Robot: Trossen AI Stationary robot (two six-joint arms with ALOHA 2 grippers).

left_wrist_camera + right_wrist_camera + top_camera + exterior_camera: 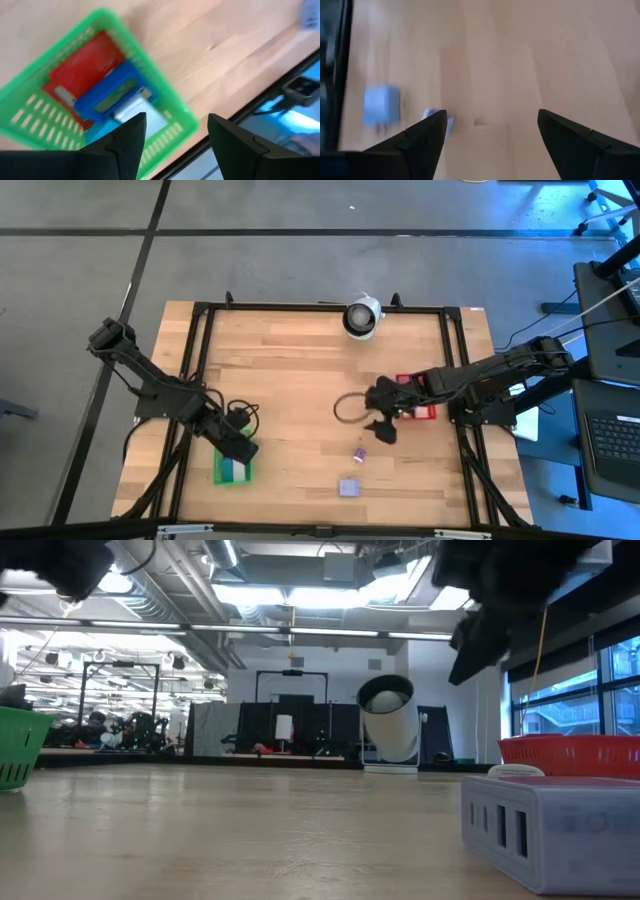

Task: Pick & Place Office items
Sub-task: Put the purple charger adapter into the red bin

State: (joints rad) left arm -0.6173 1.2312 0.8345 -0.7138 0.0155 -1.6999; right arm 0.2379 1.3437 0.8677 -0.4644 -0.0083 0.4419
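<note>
High view: the wooden counter [300, 370] fills the middle of the frame, with a round white-and-black device [361, 317] at its upper edge. The left hand [238, 446] hangs at the lower left, right over a green bin [232, 470]. In the left wrist view its 2 dark fingers [125, 142] stand apart with nothing between them, and past them the green bin holds a red piece [85, 65], a blue piece [112, 92] lying across it, and a pale piece [145, 112] beside the blue one.

The right hand [380, 425] sits right of centre, just beside a red bin [420, 408] that the arm partly covers. A thin loop of the arm's own cable [347, 408] sticks out to its left. In the right wrist view its fingers [422, 140] are spread wide and hold nothing, with bare wood between them.

2 office items lie loose on the counter below the right hand: a tiny purple piece [358, 453] near it, and a lavender block [348, 487] farther down, near the lower edge. The right wrist view shows the lavender block [381, 104] at the left of the frame and a small pale piece [449, 122] just beside the left finger.

In the low view the lavender block [555, 830] sits close at the lower right, the red bin [570, 755] behind it, and the green bin [18, 745] at the far left.
</note>
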